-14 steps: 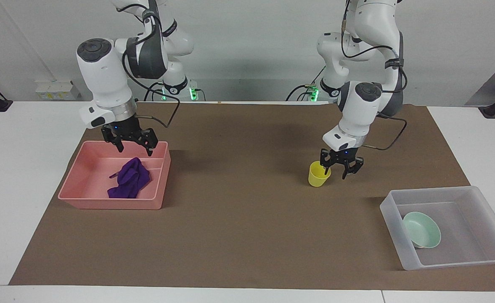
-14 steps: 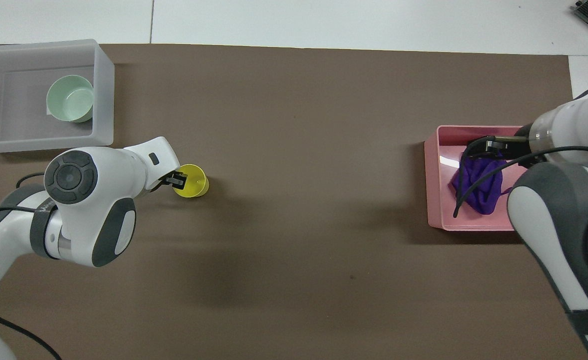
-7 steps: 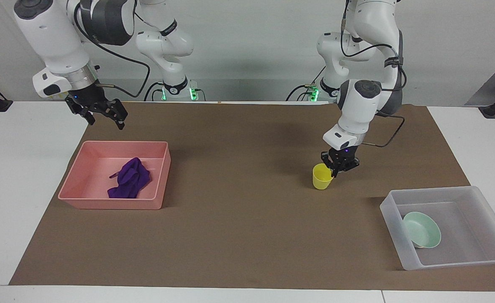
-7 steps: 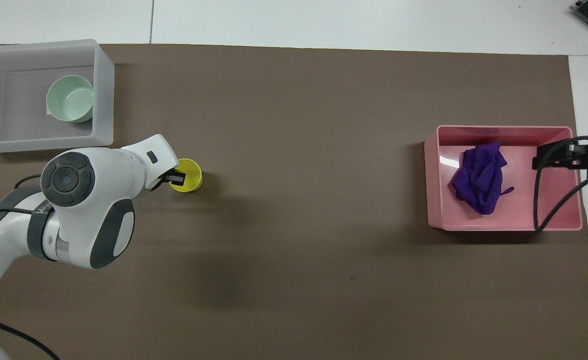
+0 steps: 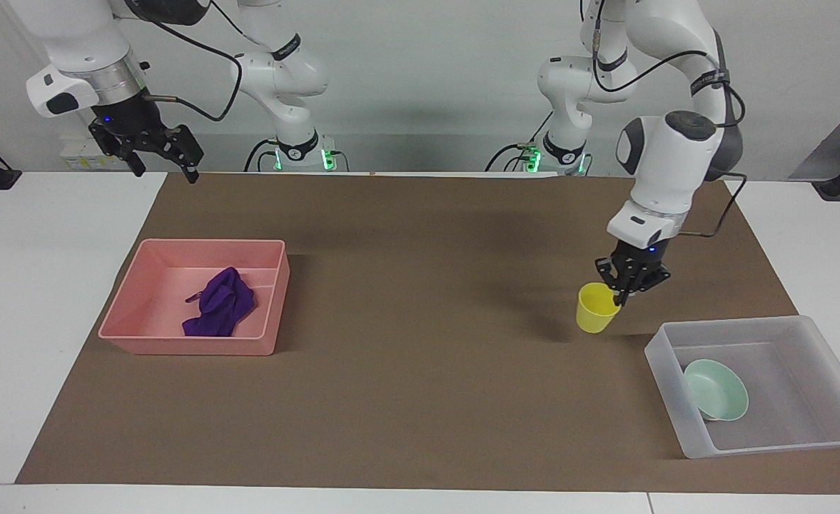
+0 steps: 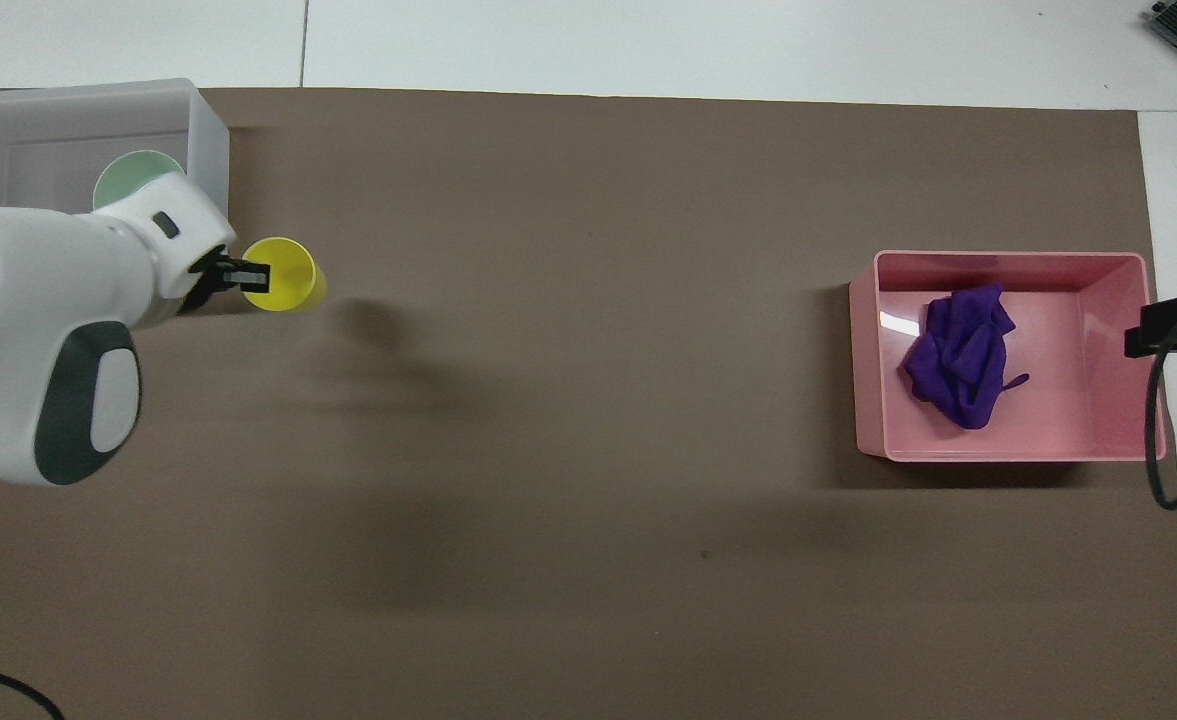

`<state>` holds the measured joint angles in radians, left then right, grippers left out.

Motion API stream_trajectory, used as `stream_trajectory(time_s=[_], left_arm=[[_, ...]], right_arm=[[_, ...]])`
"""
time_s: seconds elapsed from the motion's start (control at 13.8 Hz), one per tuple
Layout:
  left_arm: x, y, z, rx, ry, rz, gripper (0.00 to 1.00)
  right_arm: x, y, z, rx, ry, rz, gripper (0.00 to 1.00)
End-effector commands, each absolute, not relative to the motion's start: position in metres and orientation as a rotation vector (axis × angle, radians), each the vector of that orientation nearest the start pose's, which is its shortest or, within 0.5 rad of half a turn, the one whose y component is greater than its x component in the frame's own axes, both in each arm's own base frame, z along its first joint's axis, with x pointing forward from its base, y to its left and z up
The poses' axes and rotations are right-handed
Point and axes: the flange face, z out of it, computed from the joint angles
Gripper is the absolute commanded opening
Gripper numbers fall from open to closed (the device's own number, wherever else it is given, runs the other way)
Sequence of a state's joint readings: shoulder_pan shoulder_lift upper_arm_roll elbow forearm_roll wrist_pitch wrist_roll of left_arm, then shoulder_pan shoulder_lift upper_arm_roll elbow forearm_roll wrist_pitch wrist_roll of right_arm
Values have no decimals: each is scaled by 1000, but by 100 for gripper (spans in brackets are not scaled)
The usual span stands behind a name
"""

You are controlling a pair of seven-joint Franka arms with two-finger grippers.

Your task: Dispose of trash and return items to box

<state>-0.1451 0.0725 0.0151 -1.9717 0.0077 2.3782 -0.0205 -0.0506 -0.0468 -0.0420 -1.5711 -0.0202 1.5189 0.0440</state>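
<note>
My left gripper (image 5: 626,284) is shut on the rim of the yellow cup (image 5: 595,310) and holds it just above the mat, beside the corner of the translucent box (image 5: 812,327). The cup (image 6: 286,275) casts a separate shadow on the mat. The mint-green bowl (image 5: 716,389) lies tilted in the box; in the overhead view my left arm hides part of the bowl (image 6: 133,170). The purple cloth (image 5: 221,303) lies in the pink bin (image 5: 177,344). My right gripper (image 5: 155,160) is open and empty, raised over the pink bin's outer side.
A brown mat (image 5: 405,400) covers most of the white table. The pink bin (image 6: 870,350) stands at the right arm's end, the translucent box (image 6: 210,130) at the left arm's end. A cable hangs from my right wrist (image 6: 1163,440).
My left gripper shut on the cup's rim, lifted it and carried it toward the box. My right gripper rose out of the pink bin, moving outward to the right and leaving the cloth there.
</note>
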Motion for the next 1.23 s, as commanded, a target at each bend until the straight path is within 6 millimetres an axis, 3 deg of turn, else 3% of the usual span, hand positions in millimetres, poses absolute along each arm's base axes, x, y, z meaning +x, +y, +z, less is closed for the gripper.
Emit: stream_trajectory(time_s=[0.0, 0.22, 0.36, 0.58, 0.72, 0.94, 1.16], left_arm=[[625, -30, 495, -3173, -53, -561, 0], [655, 13, 511, -3152, -162, -640, 0], [671, 46, 507, -3133, -232, -647, 0], [690, 74, 489, -3117, -287, -636, 0], [707, 97, 464, -3106, -298, -629, 0], [718, 104, 428, -3102, -289, -639, 0], [719, 97, 404, -3112, -214, -629, 0]], right_arm=[[533, -48, 642, -3170, 155, -13, 100], [532, -46, 642, -3170, 152, -13, 100], [533, -45, 641, -3161, 144, -9, 100], [532, -46, 640, -3160, 137, -8, 100], [534, -46, 641, -3160, 141, -33, 100], [534, -45, 639, -3160, 139, -30, 100], [533, -46, 637, -3160, 141, -21, 100]])
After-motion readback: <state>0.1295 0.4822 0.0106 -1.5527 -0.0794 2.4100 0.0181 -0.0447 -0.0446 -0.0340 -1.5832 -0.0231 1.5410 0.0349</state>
